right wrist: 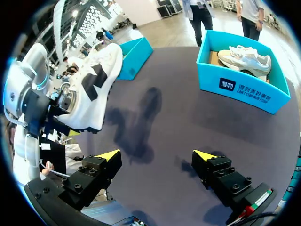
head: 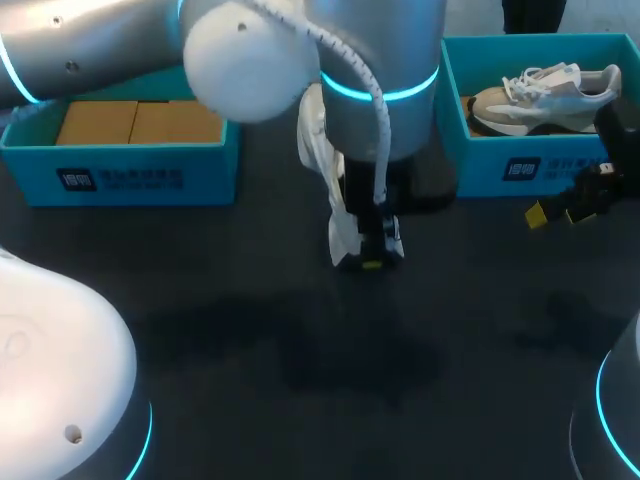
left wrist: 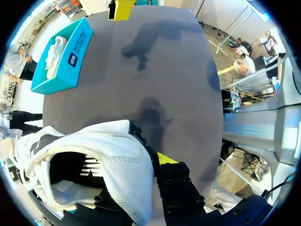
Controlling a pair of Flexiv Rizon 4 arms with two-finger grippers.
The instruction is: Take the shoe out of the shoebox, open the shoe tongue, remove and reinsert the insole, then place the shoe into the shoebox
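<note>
A white shoe with black patches (head: 335,190) hangs heel-down over the middle of the table. My left gripper (head: 372,262) is shut on its side wall. In the left wrist view one yellow tip (left wrist: 165,158) presses the outside of the shoe (left wrist: 94,160); the other finger is hidden inside the opening. My right gripper (right wrist: 157,157) is open and holds nothing, raised over the dark table, near the front of the right shoebox (head: 520,165). The held shoe (right wrist: 96,80) shows ahead of the right gripper and to its side, up in the air.
The right blue shoebox (right wrist: 244,87) holds a second, beige and white shoe (head: 545,95). A second blue box (head: 120,175) at the back left has brown cardboard (head: 135,122) inside. Between the boxes and toward the front lies bare dark tabletop (head: 300,350).
</note>
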